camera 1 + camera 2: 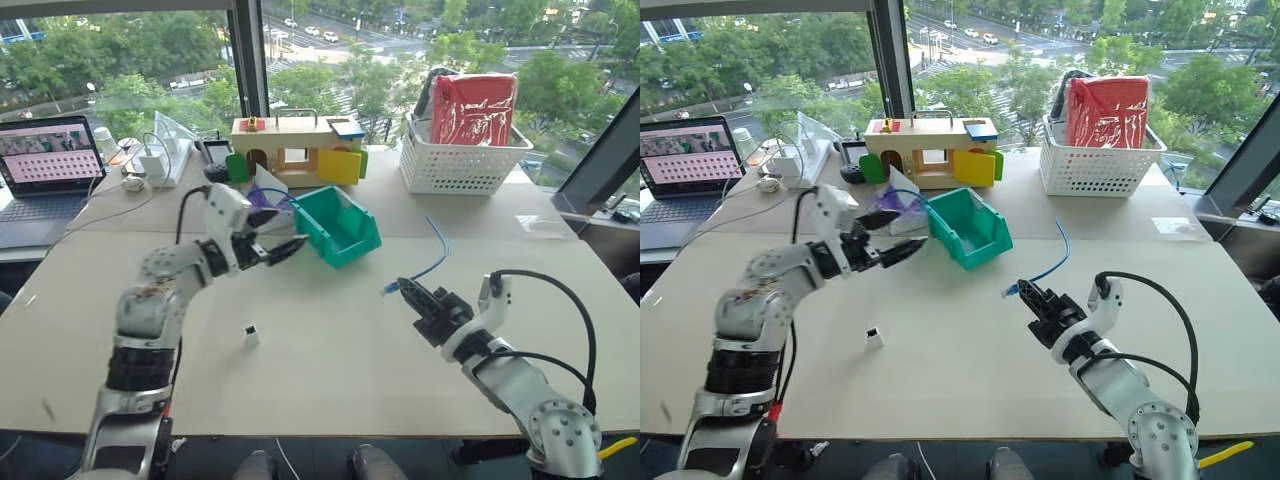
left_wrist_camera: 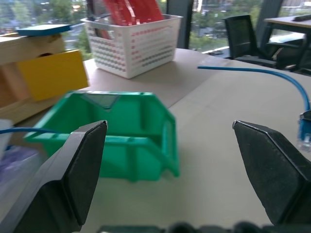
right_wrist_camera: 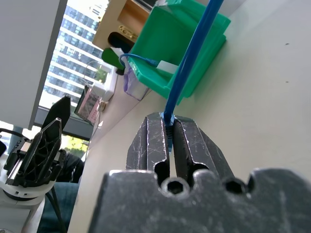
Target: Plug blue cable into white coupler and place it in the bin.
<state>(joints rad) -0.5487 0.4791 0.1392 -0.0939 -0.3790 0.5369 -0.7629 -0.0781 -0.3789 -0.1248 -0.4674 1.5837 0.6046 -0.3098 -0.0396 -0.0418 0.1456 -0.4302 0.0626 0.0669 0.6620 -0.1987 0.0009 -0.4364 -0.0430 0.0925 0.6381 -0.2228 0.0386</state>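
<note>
Right fingers (image 1: 412, 292) pinch the cable (image 1: 436, 252) near its plug. Coupler (image 1: 251, 334) lies alone on worktop (image 1: 330, 370), nearer left fingers (image 1: 283, 247), spread by bin (image 1: 338, 225).

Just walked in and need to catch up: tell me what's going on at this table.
A two-armed robot is working on a cable job. Its right gripper is shut on the blue cable near the plug end, the rest trailing over the table. The left gripper hangs open and empty beside the green bin. The white coupler sits alone on the table, nearer the robot, not yet joined to the cable. Nothing of the pair is in the bin yet.
</note>
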